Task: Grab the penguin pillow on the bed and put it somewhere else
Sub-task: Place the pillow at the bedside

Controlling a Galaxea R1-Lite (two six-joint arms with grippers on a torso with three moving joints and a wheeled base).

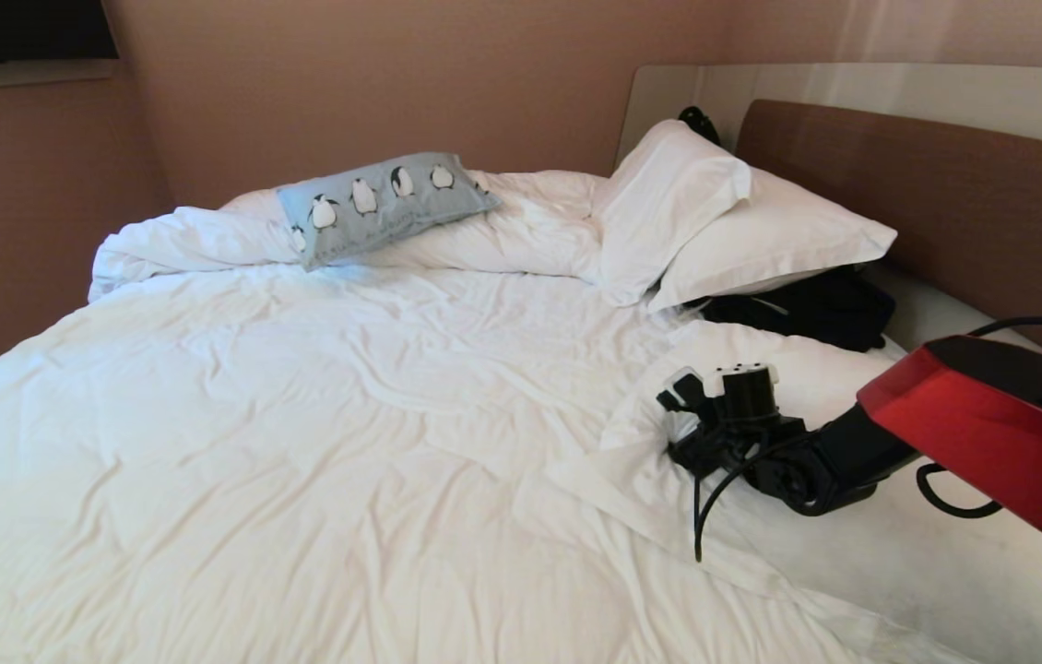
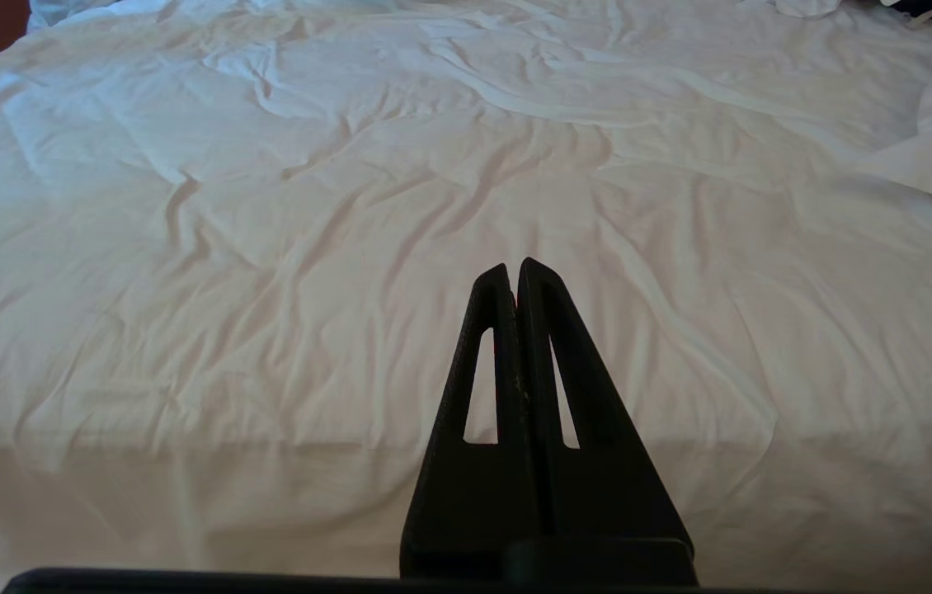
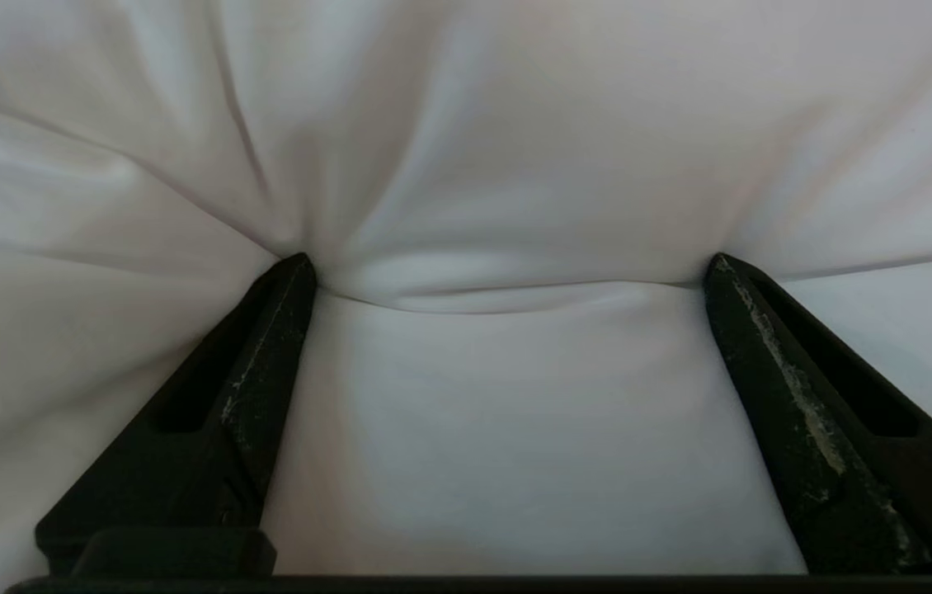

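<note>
the penguin pillow (image 1: pixel 384 205) is lying untouched at the bed's (image 1: pixel 254 443) far left; the right gripper (image 1: pixel 680 417), jaws spread wide, is pressing into white bedding at the near right, grasping nothing.

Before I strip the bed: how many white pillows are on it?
2, both by the headboard: one propped up, one flat beside it over dark clothing. More could hide under the duvet.

A bedroom: a wide bed (image 1: pixel 318 433) with rumpled white duvet; white pillows (image 1: pixel 742 231) against a wooden headboard (image 1: pixel 945 203); plain pinkish walls (image 1: pixel 346 83).
</note>
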